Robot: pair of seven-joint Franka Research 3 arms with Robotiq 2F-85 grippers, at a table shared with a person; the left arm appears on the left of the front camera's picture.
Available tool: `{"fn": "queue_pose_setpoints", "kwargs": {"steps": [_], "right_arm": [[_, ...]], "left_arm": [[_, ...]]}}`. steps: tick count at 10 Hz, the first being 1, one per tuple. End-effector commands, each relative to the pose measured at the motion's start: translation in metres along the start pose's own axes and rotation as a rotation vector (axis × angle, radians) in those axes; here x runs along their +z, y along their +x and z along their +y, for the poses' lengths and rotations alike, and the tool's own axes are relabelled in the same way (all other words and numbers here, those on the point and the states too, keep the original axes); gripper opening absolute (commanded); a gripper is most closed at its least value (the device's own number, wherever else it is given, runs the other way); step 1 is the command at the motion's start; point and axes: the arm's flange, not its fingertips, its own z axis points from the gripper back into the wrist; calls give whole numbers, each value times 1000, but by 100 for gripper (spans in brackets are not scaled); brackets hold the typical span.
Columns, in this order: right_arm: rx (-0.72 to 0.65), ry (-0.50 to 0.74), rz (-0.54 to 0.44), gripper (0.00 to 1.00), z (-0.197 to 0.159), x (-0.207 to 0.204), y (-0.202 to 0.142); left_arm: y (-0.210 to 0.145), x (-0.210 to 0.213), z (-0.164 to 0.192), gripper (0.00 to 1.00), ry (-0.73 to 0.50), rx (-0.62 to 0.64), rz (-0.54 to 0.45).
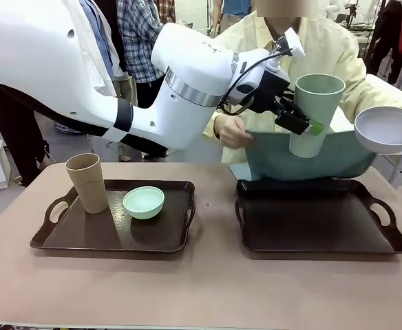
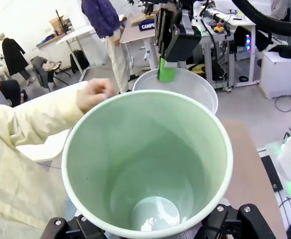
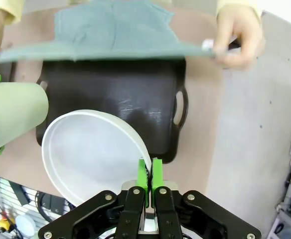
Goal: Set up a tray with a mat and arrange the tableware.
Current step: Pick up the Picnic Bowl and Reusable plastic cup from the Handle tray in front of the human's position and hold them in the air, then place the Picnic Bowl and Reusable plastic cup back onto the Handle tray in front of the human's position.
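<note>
Aloft, green cup (image 1: 316, 113) and white bowl (image 1: 385, 129) clear the right tray (image 1: 318, 227).

Gloss, cloth, matt
Tray (image 1: 318, 230) at 4 o'clock glossy, plastic-looking; mat (image 1: 273, 161) soft teal cloth; pale green cup (image 1: 316, 110) smooth, matt.

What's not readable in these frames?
- Front view: right jaws cut off by the right edge, beyond the greyish-white bowl.
- Left wrist view: left jaws' hold hidden under the pale green cup.
- Front view: mat bottom edge behind the right tray rim; touching the table or not, unclear.
</note>
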Motion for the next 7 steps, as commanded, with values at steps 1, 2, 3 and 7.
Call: {"fn": "queue_pose_setpoints", "kwargs": {"steps": [1,2,3,7], "right_arm": [[9,-3,-12,0,-1,0,1],[9,-3,-12,0,-1,0,1],[9,-3,-12,0,-1,0,1],[9,-3,-12,0,-1,0,1]], "left_arm": [[4,0,5,29,-7,-18,-25],[4,0,5,29,-7,-18,-25],[4,0,5,29,-7,-18,-25],[4,0,5,29,-7,-18,-25]]}}
